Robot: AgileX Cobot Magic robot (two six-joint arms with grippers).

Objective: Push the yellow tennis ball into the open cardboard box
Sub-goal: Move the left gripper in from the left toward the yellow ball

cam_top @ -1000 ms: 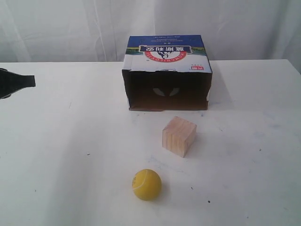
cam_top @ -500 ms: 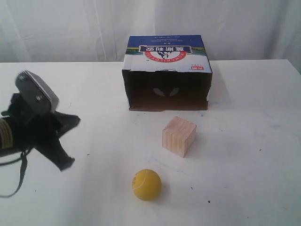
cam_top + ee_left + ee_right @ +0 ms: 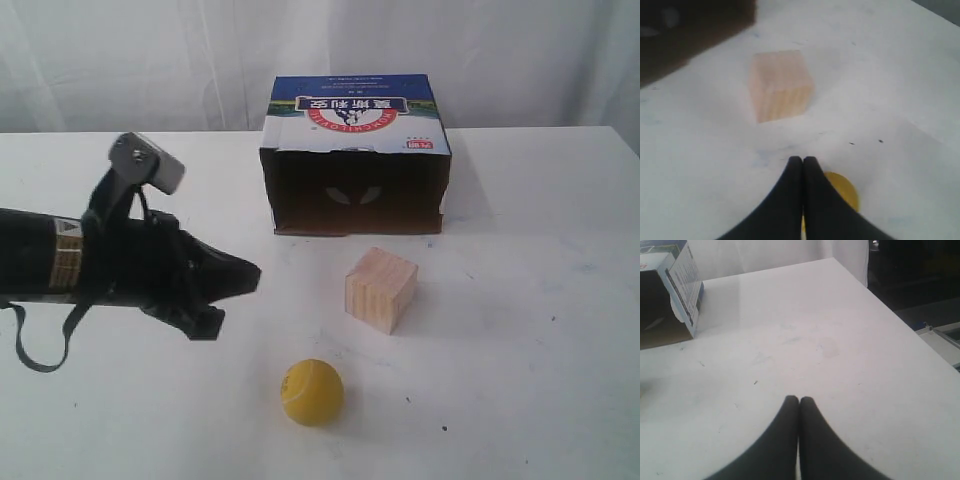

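Observation:
The yellow tennis ball [image 3: 312, 392] rests on the white table near the front edge; in the left wrist view the ball [image 3: 842, 192] shows partly behind the fingers. The open cardboard box [image 3: 356, 155], blue and white with a dark inside, lies at the back with its opening facing the front; a corner of the box [image 3: 681, 290] appears in the right wrist view. My left gripper [image 3: 252, 276] is shut and empty, hovering left of and behind the ball, apart from it [image 3: 803, 160]. My right gripper [image 3: 799, 400] is shut over bare table, and does not show in the exterior view.
A light wooden cube [image 3: 381, 289] stands between the ball and the box, slightly right of the ball's line; the cube [image 3: 781, 85] lies ahead of the left fingers. The table's right edge [image 3: 900, 315] drops off beside the right gripper.
The left arm has swung in from the left edge toward the middle, its shut gripper now pointing at the area just left of the ball. Ball, cube and box have not moved.

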